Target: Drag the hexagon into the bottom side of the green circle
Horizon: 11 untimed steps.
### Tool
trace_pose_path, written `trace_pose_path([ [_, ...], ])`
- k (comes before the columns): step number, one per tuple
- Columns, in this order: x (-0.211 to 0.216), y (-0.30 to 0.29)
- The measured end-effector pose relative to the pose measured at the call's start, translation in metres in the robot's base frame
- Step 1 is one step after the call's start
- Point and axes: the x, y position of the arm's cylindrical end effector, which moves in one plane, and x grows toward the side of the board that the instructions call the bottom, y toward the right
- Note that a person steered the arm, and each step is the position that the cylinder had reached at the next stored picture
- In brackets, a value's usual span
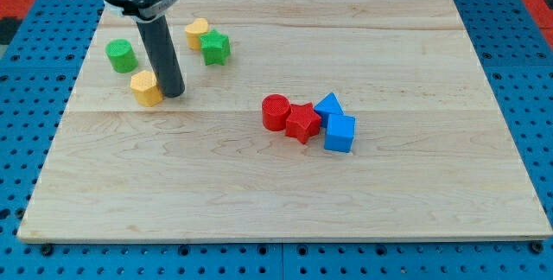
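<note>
Jaws: none, rod only | my tip (173, 95) touching yellow hexagon (147, 87) | rod upright, below-right of green circle (121, 55)

No readable text, label, brand, number or sign is presented on any surface in the camera view. No markings are carried by the wooden board (285, 185), the coloured blocks or the dark rod (162, 51).
</note>
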Motion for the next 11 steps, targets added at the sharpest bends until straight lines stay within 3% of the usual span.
trace_pose_path([
  [1,0.023,-0.006],
  [3,0.004,-0.032],
  [5,-0.026,0.026],
  [6,-0.032,0.028],
  [9,-0.033,-0.065],
  [10,-0.033,-0.052],
  [11,-0.033,0.022],
])
